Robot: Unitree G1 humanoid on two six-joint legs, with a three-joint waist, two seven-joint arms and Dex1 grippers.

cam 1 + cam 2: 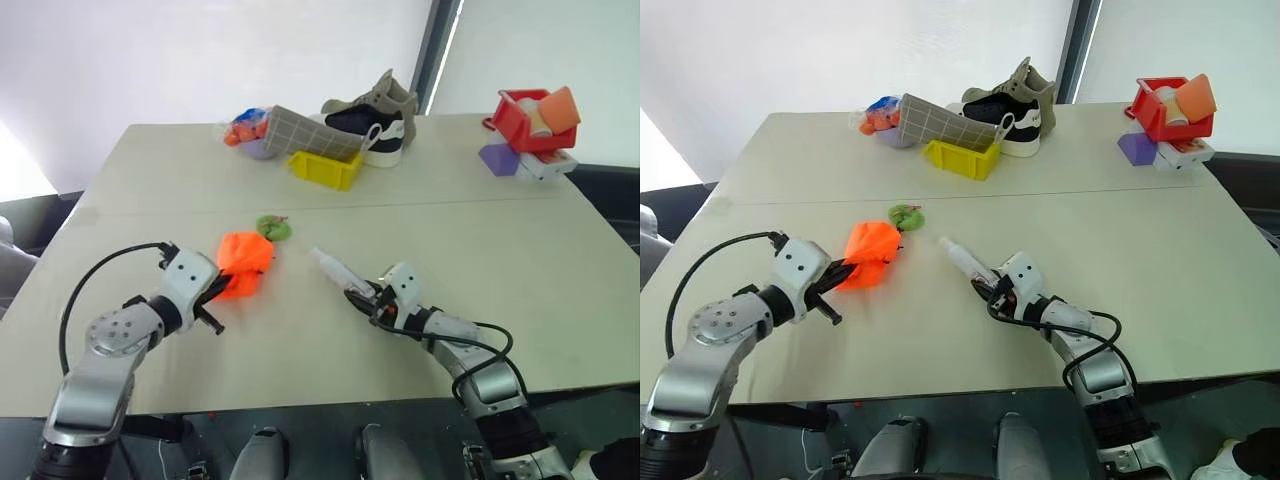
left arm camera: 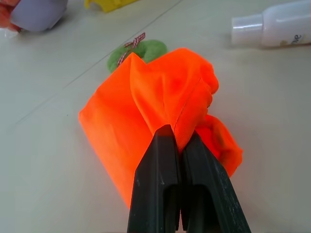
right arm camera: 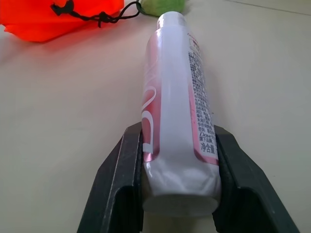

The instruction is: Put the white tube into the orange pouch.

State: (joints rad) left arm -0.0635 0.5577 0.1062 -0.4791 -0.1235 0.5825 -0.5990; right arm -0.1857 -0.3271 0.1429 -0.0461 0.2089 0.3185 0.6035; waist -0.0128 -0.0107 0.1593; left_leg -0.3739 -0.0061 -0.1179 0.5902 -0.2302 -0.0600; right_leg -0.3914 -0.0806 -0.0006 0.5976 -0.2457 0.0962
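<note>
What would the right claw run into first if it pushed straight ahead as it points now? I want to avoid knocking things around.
Probably the orange pouch, or the green ring beside it. The right claw, closed on the white tube, points that way; depth is unclear.

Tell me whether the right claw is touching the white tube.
Touching. In the right wrist view both fingers of the right claw press against the sides of the white tube, with no gap on either side.
</note>
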